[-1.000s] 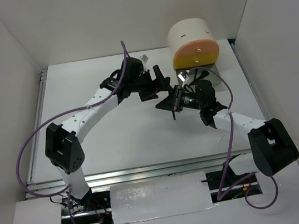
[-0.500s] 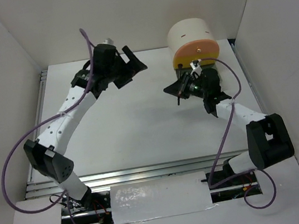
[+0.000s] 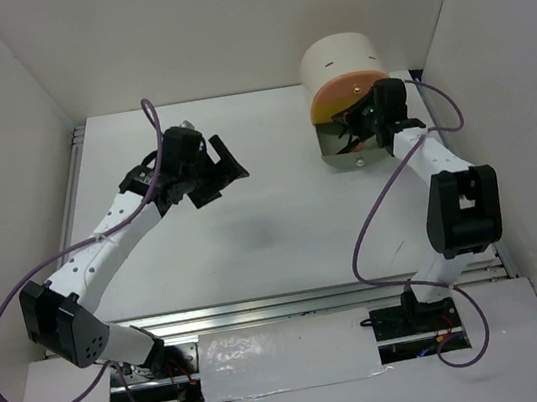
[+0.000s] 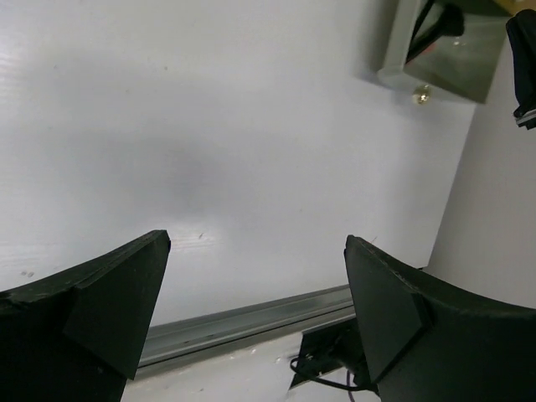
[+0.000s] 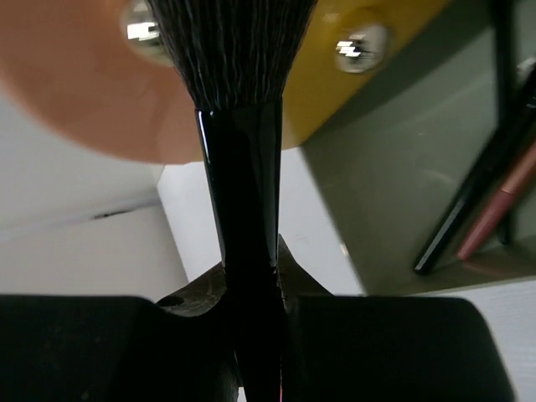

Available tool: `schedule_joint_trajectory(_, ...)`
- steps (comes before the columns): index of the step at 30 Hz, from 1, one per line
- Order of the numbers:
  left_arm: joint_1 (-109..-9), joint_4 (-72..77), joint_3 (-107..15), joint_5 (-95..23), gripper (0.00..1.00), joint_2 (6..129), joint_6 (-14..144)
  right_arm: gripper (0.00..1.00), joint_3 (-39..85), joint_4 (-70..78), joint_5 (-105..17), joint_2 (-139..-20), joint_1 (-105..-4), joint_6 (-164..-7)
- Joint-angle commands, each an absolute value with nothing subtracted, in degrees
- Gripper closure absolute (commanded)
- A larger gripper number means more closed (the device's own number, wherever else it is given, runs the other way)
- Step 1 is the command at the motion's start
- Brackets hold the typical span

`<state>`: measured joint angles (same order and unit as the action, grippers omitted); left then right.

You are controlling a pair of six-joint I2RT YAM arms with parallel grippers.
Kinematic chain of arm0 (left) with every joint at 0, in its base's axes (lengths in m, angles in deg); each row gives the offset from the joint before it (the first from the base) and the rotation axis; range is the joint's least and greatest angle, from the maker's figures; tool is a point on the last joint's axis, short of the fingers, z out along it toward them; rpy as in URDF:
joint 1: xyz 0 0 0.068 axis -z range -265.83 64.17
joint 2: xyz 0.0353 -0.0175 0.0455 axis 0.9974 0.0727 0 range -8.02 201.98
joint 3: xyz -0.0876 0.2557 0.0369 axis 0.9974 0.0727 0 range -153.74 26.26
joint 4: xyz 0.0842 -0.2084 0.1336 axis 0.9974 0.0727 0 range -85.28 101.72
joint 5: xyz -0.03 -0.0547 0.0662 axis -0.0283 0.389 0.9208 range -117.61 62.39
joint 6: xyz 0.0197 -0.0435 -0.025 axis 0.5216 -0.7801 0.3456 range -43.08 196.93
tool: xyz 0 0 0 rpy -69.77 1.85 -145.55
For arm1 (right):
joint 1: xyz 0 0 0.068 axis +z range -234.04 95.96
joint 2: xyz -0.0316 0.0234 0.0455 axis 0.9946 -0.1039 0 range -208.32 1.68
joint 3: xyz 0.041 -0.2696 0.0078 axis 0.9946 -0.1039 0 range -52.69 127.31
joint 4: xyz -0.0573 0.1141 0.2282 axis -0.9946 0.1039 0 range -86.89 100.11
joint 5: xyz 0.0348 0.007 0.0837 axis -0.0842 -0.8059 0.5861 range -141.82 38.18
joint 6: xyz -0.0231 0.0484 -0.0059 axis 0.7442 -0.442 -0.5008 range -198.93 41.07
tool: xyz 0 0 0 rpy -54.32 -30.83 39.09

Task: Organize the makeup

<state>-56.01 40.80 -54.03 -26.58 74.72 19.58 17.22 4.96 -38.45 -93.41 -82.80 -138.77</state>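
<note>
The right gripper [image 5: 251, 289] is clenched on a black brush [image 5: 241, 159]. It has now carried it far right to the open drawer [image 5: 394, 159] of the box [image 3: 339, 64], where other sticks [image 5: 494, 211] lie. The left gripper [image 4: 255, 280], jaws released and empty, has drawn back to the left. I judge the brush is ready to go in.

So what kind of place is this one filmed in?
Most likely a lab test cell, not a home: plain white panels wall in a white table, two robot arms sit on a metal rail at its near edge, and a cream drawer box serves as prop.
</note>
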Motion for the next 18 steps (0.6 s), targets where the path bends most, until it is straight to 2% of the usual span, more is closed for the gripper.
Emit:
schedule_joint_trajectory(1,-56.12,38.64,-51.45,-27.09,0.01,69.33,19.44,1.00,19.82,11.73,-42.86,-94.82,-83.25,-143.18)
schedule_joint_trajectory(4,-56.21,39.79,-50.30,-26.39,0.01,68.27,20.06,0.99,17.54,9.80,-42.77,-94.91,-83.33,-145.72)
schedule_joint_trajectory(6,-56.30,40.49,-50.03,-26.21,0.01,67.83,20.32,0.94,16.75,8.92,-42.68,-94.91,-83.42,-146.69)
schedule_joint_trajectory(10,-56.39,39.70,-48.54,-27.09,0.01,67.39,20.68,0.71,15.69,7.42,-43.20,-95.26,-83.51,-148.54)
schedule_joint_trajectory(11,-56.39,39.62,-48.36,-27.17,0.01,67.30,20.68,0.59,15.95,7.68,-43.29,-95.52,-83.60,-148.72)
schedule_joint_trajectory(16,-56.48,39.35,-47.83,-28.41,0.01,67.39,20.41,0.39,19.55,11.63,-43.30,-97.89,-83.69,-147.66)
schedule_joint_trajectory(18,-56.56,39.61,-48.10,-28.32,0.01,67.56,20.41,0.35,19.73,11.72,-43.21,-97.98,-83.60,-147.40)
